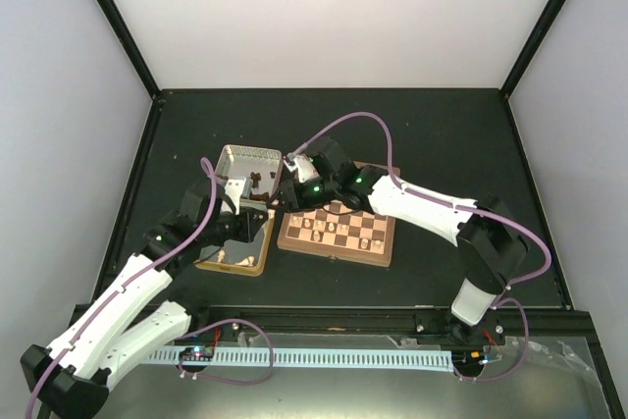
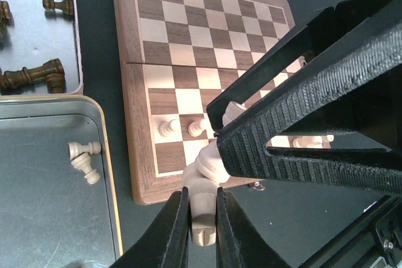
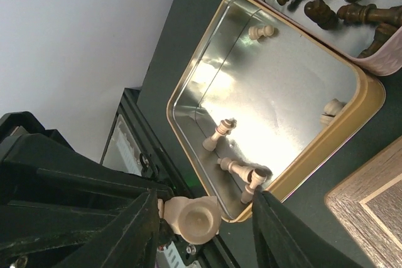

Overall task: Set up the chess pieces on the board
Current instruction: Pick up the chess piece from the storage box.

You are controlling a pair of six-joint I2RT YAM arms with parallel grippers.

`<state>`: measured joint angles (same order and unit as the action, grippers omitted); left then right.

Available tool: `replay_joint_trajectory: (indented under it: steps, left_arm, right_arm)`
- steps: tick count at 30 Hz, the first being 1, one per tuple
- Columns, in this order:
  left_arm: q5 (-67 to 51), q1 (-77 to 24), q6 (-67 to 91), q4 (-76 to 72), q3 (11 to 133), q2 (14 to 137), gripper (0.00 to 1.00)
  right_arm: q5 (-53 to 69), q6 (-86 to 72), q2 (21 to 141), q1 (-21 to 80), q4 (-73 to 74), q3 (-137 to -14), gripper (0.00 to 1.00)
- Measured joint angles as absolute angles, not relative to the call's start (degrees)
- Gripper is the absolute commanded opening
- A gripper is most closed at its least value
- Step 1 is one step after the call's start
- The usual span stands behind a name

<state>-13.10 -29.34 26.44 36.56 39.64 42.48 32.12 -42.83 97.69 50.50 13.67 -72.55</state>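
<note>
smooth turned cream chess piece (image 2: 202, 214)

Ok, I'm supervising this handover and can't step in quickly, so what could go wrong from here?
1. The cream piece is pinched only by the left gripper. The right gripper has its jaws apart on either side of it, so an early release would probably drop it.
2. It is held by the edge of the board, close to two standing pawns. A fall or a sideways swing might topple them.
</note>
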Motion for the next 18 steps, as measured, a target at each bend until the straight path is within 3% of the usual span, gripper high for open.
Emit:
replay_joint_trajectory:
  steps: [6,12,18]
  left_arm:
    - [-13.1,-29.3,26.1,36.6,39.6,42.3,0.05]
    - [-13.1,-29.3,26.1,36.6,39.6,42.3,0.04]
    - [-12.7,-29.3,26.1,36.6,39.6,42.3,0.04]
  right_arm:
    - [32.0,-43.7,97.7,50.5,13.6,-73.5,0.30]
    - [31.5,-44.1,97.7,50.5,13.4,-73.5,0.12]
    - [29.1,-43.7,97.5,50.5,13.5,-73.4,0.08]
